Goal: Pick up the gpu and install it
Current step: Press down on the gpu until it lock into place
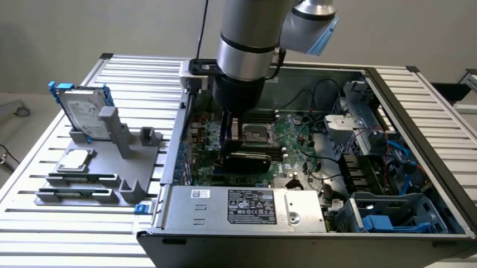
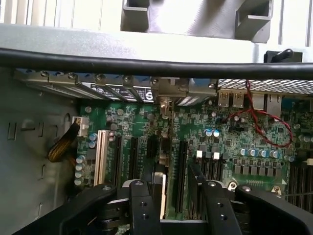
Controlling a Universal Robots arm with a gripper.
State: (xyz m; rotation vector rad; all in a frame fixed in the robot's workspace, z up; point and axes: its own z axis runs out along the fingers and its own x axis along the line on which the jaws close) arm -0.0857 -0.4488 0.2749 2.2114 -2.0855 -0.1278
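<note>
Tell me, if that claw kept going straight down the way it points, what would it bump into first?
Probably the black card standing right beneath the gripper inside the computer case; under that lies the green circuit board. How close they are is hard to judge.

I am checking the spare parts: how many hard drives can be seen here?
1. The hard drive stands upright in the grey stand, at the exterior view's left, outside the case. More may be hidden inside it.

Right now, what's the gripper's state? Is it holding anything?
Gripper: open, with nothing held between its fingers. The gpu is at the motherboard, just beneath it.
</note>
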